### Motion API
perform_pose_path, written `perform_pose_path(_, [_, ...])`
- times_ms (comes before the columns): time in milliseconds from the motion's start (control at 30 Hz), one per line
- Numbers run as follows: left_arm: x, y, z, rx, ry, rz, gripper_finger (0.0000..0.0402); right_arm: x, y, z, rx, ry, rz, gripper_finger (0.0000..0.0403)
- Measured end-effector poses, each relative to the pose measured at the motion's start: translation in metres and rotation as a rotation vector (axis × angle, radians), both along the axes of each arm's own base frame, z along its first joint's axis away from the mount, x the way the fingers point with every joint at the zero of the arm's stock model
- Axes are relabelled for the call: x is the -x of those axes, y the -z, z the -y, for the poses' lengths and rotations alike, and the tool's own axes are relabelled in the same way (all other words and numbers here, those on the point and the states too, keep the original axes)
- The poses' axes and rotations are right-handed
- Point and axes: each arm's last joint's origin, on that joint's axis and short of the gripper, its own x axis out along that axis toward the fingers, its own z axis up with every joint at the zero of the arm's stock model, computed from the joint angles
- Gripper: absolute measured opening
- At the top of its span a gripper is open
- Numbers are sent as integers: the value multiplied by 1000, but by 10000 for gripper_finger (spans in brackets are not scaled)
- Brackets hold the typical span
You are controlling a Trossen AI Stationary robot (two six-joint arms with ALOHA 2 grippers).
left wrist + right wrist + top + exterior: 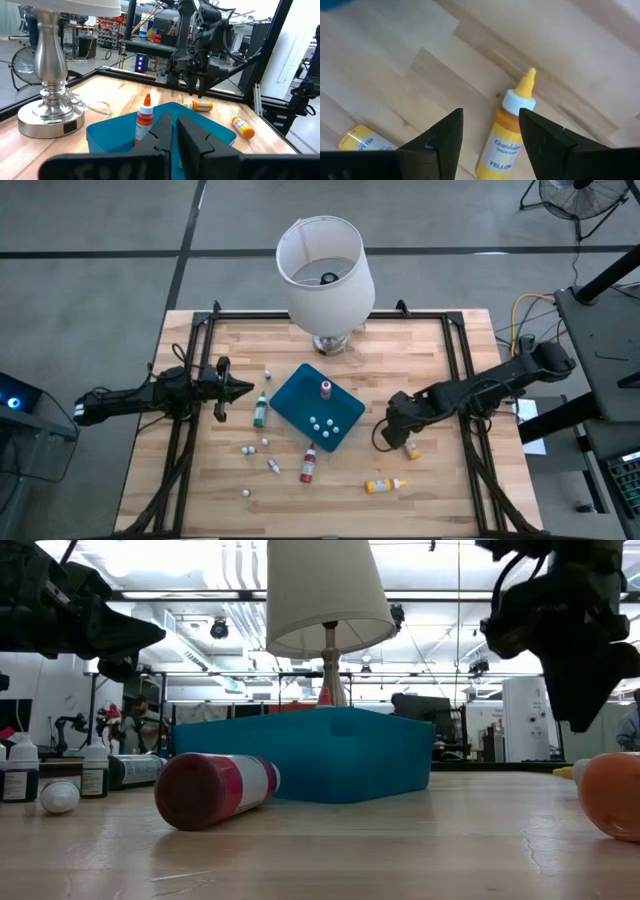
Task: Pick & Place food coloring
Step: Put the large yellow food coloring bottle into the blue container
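Right now the right gripper (487, 137) hangs with its fingers part open and nothing between them, poised just above a yellow bottle (506, 131) lying flat on the table (440, 500). In the right wrist view the bottle sits squarely in the gap between the two fingers, its pale-collared tip pointing up the picture, and its long axis runs across the line of the arm and the fingers stand to either side of its body (a fair line-up for closing across the width, as far as I can judge). A second yellow bottle (357, 140) lies just off to one side.

Seen from above, the right gripper (392, 430) is at about four o'clock from the blue tray (290, 395), with the yellow bottle (411, 448) beside it and another (384, 485) farther toward six o'clock. One red-orange bottle (326, 388) already stands in the tray. A red bottle (309, 464) and a green bottle (260, 410) lie on the wood near the tray.

The left gripper (240, 389) waits at nine o'clock, fingers pressed together and empty, nearer the green bottle. The right arm is plainly nearer the yellow one.
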Motion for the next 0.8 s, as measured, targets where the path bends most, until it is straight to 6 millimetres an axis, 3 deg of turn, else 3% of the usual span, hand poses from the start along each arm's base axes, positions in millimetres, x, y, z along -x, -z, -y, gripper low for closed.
perform_pose_path(267, [0, 0, 0, 0, 0, 0, 0, -7, 9, 4, -36, -8, -55, 182])
perform_pose_path(800, [0, 0, 0, 0, 0, 0, 0, 0, 14, 12, 23, 24, -155, 182])
